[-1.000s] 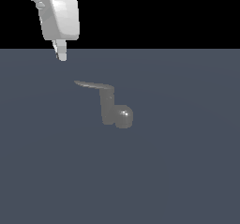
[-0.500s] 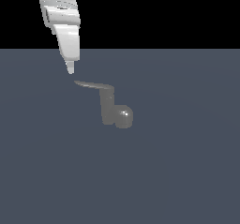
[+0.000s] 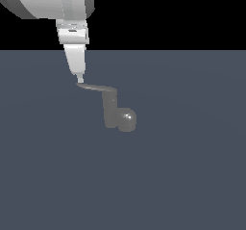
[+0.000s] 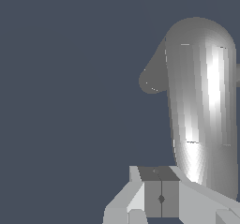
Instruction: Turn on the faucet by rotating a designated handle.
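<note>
Grey metal is showing on the faucet (image 3: 117,114), which is standing on the dark blue-grey desk (image 3: 182,176), below the gripper (image 3: 79,79) and toward the exterior view's right of it. Its upright post is carrying a rounded shiny bulb at the base. The handle (image 3: 95,87) is jutting sideways from the post top, and its thin free end is lying directly under the gripper tip, touching it or almost touching. The white gripper is pointing straight down. In the wrist view the two fingers (image 4: 161,198) are pressing together, with nothing between them, beside the handle.
</note>
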### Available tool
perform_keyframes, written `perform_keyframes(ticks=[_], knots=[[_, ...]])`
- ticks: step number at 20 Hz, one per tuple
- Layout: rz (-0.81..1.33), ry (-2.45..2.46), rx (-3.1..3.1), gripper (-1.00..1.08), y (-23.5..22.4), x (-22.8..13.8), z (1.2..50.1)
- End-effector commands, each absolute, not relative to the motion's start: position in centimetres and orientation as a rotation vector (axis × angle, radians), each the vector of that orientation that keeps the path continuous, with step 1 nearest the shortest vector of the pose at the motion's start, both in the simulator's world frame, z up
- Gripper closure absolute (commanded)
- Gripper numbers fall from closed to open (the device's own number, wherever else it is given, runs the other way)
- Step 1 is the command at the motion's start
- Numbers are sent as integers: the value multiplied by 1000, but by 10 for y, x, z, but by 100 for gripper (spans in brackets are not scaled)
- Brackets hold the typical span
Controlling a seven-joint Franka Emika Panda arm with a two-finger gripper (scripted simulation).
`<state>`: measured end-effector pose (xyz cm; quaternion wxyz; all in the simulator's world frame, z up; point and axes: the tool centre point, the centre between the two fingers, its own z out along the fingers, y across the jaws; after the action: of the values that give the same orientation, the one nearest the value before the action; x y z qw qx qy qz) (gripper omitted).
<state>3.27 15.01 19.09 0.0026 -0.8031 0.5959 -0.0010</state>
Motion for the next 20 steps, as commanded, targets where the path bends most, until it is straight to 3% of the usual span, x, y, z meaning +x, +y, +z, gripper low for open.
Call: perform_keyframes(ticks=[1,10,20], knots=[[-1,1915,-2490,108,146,41,181],[-1,1973,-2446,108,142,54,172],[0,1971,-2447,108,142,42,173]])
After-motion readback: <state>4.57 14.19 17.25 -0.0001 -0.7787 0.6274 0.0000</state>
